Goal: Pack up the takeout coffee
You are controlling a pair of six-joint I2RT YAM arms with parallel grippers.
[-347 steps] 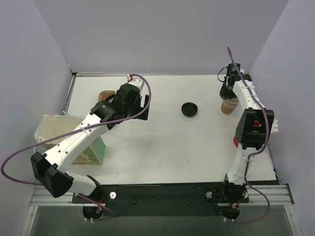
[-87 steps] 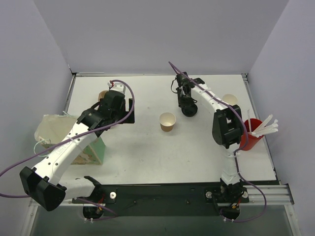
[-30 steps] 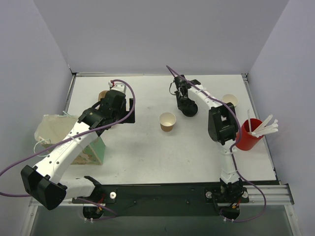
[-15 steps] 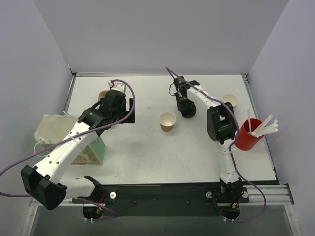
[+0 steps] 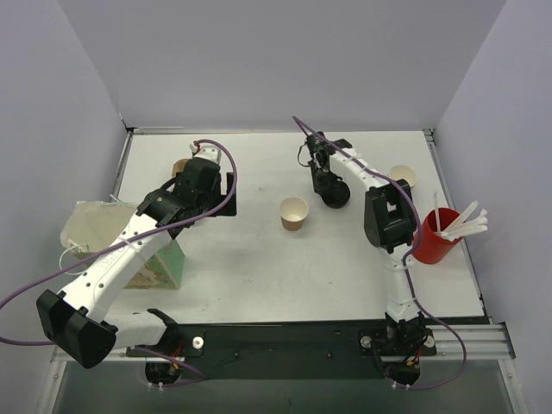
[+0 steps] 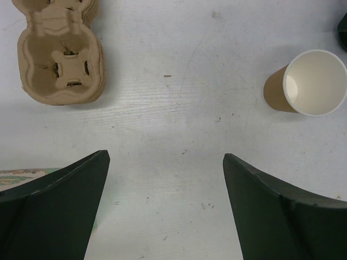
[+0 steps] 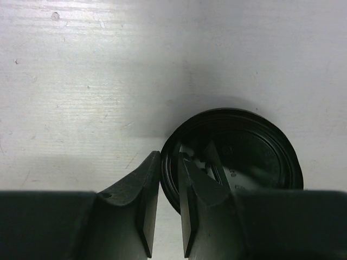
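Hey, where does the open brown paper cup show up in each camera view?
Top external: the paper cup stands near the middle of the table, between the arms.
Left wrist: the cup is at the upper right, upright.
Right wrist: not in it.
Shared landmark: the pulp carrier, far left of the cup in the top view, upper left in the left wrist view.

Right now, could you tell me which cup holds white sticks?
The red cup at the right edge; the brown paper cup and the cream cup both look empty.
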